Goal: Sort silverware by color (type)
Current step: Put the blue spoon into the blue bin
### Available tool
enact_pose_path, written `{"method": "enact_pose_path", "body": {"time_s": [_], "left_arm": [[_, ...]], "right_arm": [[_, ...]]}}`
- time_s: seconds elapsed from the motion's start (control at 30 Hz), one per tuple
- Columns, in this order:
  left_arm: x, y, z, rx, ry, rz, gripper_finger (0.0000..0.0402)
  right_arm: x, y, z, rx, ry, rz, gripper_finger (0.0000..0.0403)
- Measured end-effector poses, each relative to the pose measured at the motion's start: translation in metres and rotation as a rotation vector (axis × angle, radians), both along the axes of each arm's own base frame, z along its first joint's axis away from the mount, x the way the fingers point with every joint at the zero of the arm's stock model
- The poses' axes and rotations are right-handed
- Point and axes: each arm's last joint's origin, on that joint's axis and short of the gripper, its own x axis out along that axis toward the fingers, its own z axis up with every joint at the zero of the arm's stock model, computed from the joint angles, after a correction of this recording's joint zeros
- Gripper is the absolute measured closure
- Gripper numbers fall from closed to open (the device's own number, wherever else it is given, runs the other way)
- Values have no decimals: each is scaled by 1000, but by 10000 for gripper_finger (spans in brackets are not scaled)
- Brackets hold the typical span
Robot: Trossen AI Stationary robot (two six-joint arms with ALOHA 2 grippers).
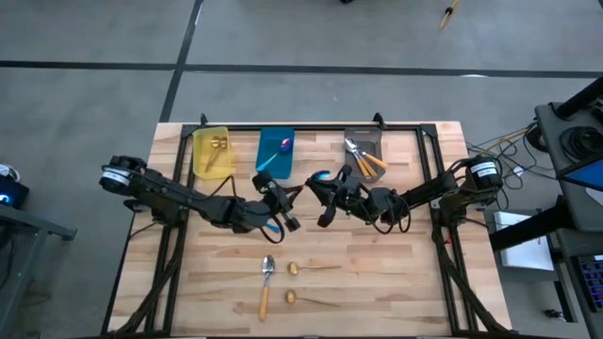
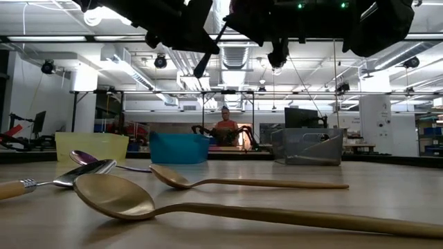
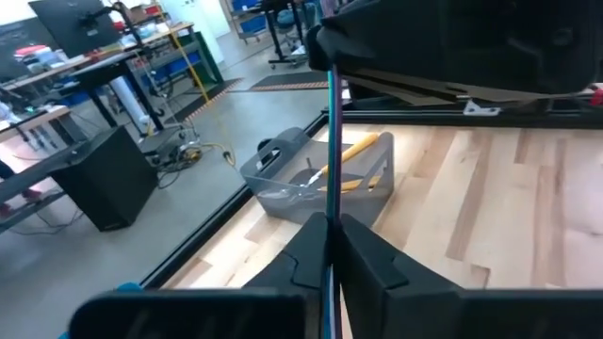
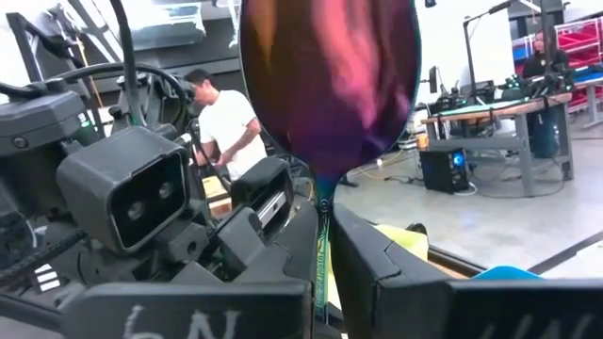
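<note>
A purple spoon with a teal handle [image 1: 323, 176] hangs in the air over the table's middle, with both grippers shut on it. My left gripper [image 1: 288, 209] reaches in from the left and my right gripper [image 1: 320, 200] from the right, so they meet fingertip to fingertip. In the right wrist view the purple bowl [image 4: 330, 85] stands above my right gripper [image 4: 322, 247]. In the left wrist view the handle runs edge-on out of my left gripper [image 3: 330, 247]. Near the front edge a silver spoon with an orange handle [image 1: 267, 282] and two gold spoons [image 1: 311, 268] [image 1: 311, 300] lie flat. My left gripper pinches the thin teal handle [image 3: 331, 202] between its two fingers, farther from the bowl than the other grip. The fingers come about level from the table's left and lie across the handle. My right gripper pinches the handle just under the bowl [image 4: 321, 221] between its two fingers, coming from the table's right and slanting slightly upward. The spoon is clear of the table and tilted, bowl up, its free handle end [image 2: 211, 48] pointing down.
Three bins stand along the far edge: yellow [image 1: 199, 151] with two gold spoons, blue [image 1: 264, 141] with a purple spoon, grey [image 1: 363, 135] with orange-handled spoons. The wood between the bins and the loose spoons is bare except for another purple spoon. A person [image 2: 225, 124] sits beyond the table.
</note>
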Motion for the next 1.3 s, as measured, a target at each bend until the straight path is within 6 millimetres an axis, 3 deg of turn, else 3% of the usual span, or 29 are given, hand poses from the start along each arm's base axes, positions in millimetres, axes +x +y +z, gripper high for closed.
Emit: {"method": "enact_pose_path", "body": {"time_s": [0.27,0.63,0.77,1.0,1.13,1.3], "left_arm": [[0,-1,2,-52,-21,-64,401],[-8,-5,17,-162,-86,-261,401],[-22,-5,25,-219,-105,-390,401],[-70,4,37,-354,-218,-502,401],[-90,9,29,-407,-246,-491,401],[-101,12,19,-419,-283,-488,401]], "right_arm": [[0,0,-1,17,10,11,377],[1,3,-2,-24,41,111,264],[0,5,3,-88,44,171,236],[-6,6,11,-119,108,236,214],[-10,6,20,-143,98,246,219],[-16,5,29,-137,104,250,226]]}}
